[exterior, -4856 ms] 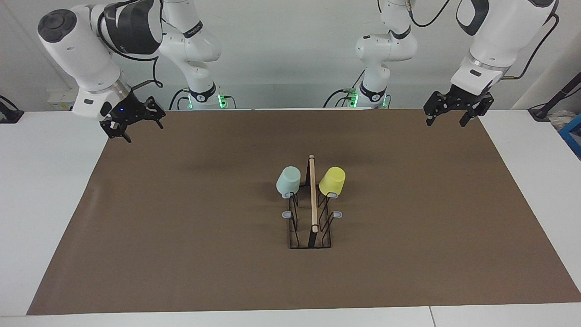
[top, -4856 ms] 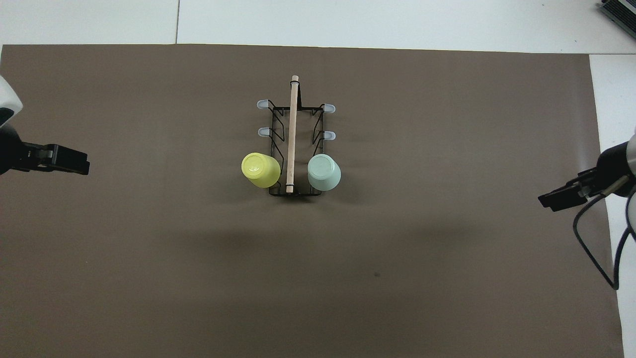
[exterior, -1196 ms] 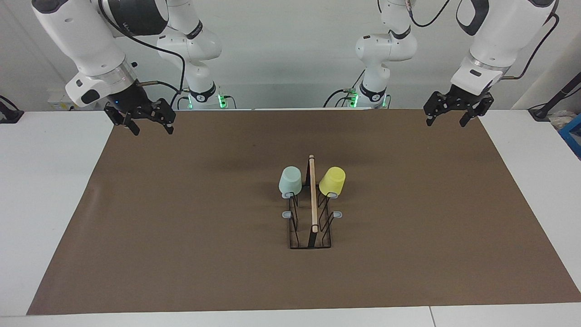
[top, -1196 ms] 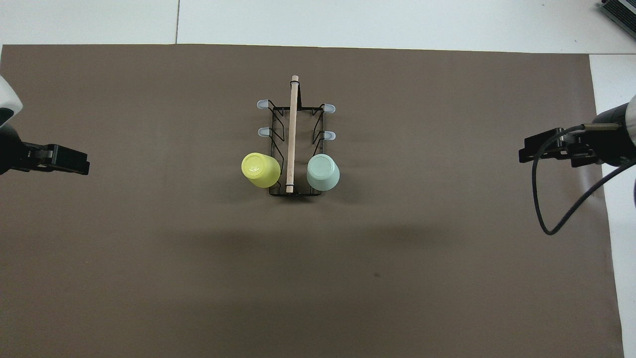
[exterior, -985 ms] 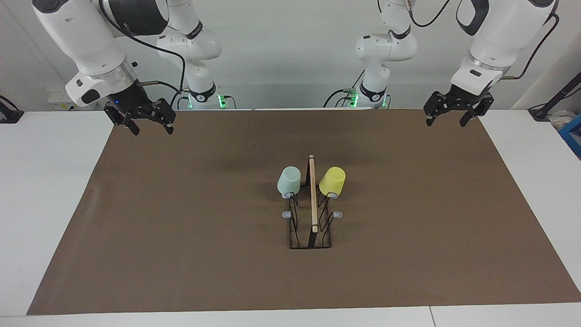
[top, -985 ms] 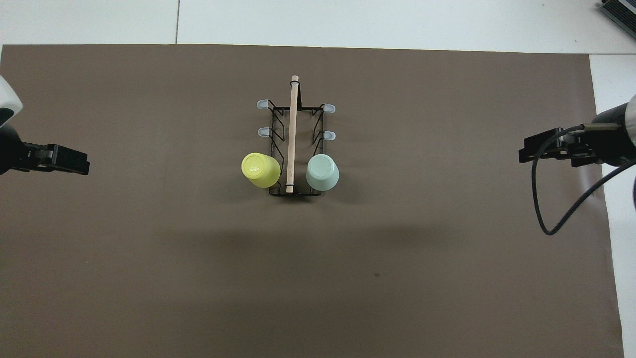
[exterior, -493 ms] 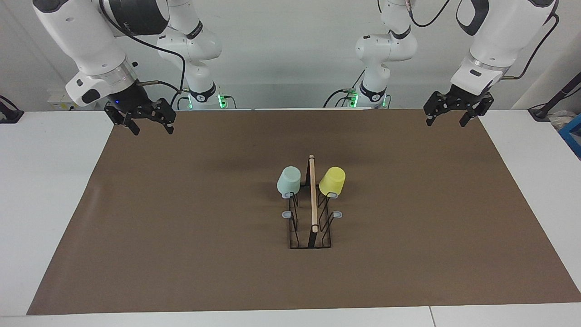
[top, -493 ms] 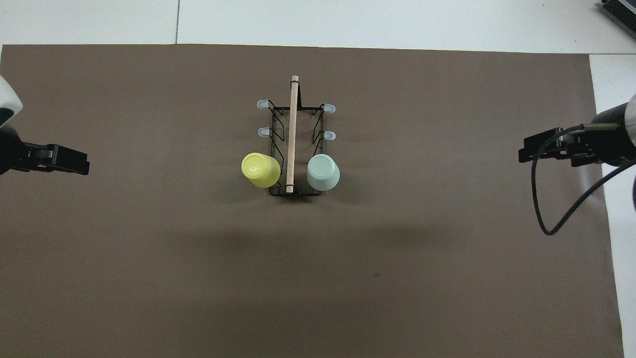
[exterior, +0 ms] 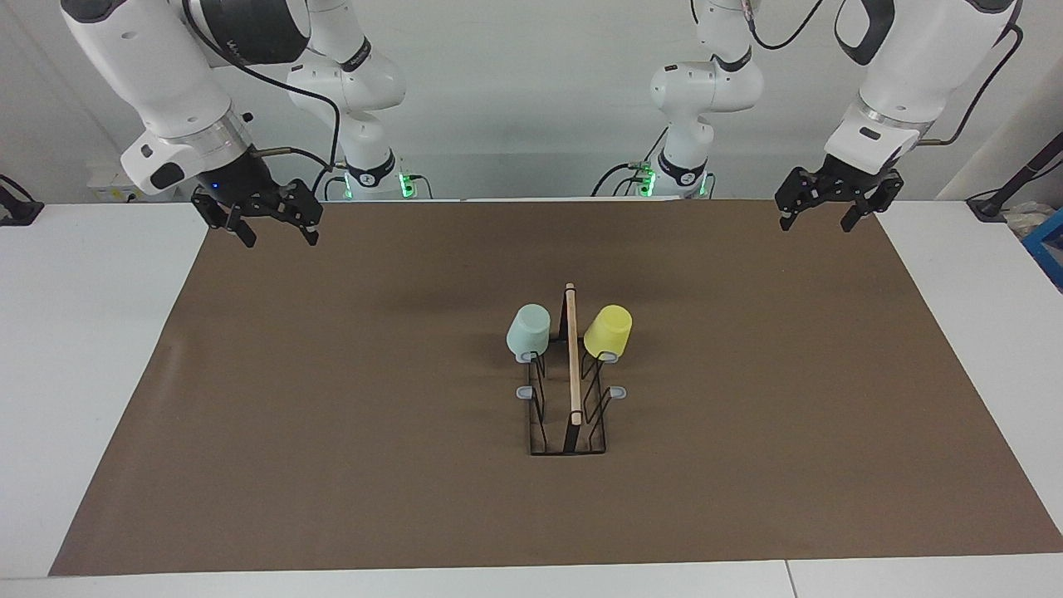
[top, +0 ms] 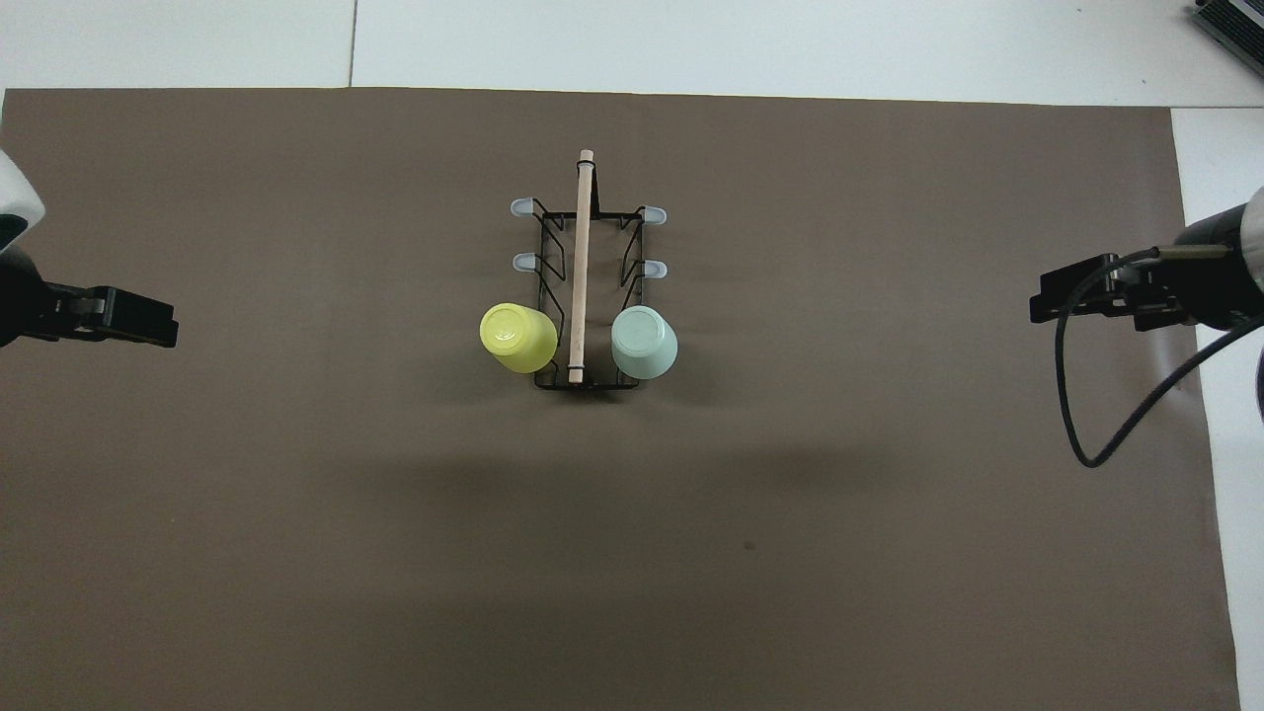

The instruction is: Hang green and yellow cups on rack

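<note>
Both cups hung on rack, well apart from either jaws.
Since last check: only the right jaws moved; jaws released, empty; task looks complete.

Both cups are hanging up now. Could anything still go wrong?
Maybe two small things. The green cup and yellow cup each sit tilted on a single prong at the rack's end nearest the robots, so a bump to the table could tip one off. The left tool and right tool hang open and empty above the brown mat's side edges, so a careless sweep inward might knock the rack.
</note>
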Tool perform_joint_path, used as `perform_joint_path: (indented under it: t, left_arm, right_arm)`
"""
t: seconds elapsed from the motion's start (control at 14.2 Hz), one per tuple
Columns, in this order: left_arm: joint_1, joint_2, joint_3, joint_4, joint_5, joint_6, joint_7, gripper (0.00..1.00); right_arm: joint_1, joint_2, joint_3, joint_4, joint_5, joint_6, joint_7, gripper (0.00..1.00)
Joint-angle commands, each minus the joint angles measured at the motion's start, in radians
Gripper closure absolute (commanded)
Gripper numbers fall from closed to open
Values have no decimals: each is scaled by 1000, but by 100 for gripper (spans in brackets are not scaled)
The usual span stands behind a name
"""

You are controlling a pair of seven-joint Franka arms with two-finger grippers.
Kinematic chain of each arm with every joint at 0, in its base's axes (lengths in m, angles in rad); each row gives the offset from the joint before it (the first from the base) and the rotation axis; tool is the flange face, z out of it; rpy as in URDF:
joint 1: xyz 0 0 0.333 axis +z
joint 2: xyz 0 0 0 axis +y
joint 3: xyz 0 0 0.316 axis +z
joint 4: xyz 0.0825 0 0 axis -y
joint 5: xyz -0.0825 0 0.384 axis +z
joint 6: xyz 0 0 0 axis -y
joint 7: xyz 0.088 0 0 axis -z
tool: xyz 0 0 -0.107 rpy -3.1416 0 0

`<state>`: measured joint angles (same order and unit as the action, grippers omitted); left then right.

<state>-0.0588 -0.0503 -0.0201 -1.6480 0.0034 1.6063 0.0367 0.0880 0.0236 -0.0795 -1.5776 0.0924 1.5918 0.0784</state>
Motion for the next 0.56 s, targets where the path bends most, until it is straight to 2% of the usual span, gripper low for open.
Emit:
perform_joint_path:
  t: [0.0, 0.49]
  left_arm:
    - [2, -9, -1, -9, 10, -3, 9, 0]
    - [-3, -9, -1, -9, 10, 1, 5, 0]
  right_arm:
    - [2, 9, 1, 18, -10, -6, 11, 0]
    - [2, 9, 0, 19, -11, -3, 8, 0]
